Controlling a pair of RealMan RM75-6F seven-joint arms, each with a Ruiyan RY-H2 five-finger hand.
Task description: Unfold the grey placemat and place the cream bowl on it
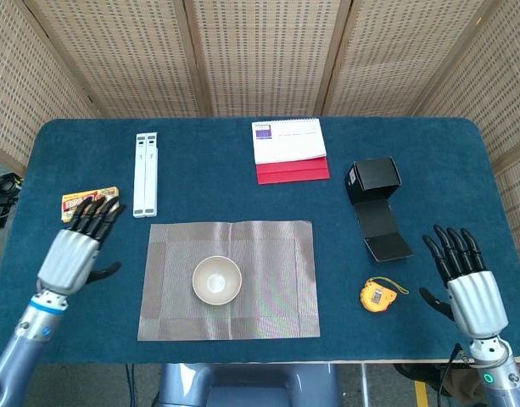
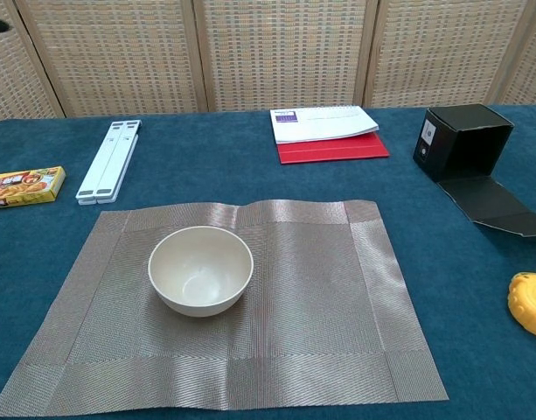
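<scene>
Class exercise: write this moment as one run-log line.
placemat: unfolded flat | cream bowl: upright on placemat | left hand: open, clear of mat | right hand: open, idle | task: looks complete

Woven grey placemat, coarse and faintly shiny; cream bowl smooth, glazed; table covered in matt blue cloth.

No lettering in either view can be read. The yellow food packet, at about nine o'clock on the tabletop, carries a picture and printed characters too small to make out. The white calendar pad, at twelve o'clock, shows a dark purple patch with illegible print at its corner. A pale label on the side of the black box, toward two o'clock, is likewise too small to read.
</scene>
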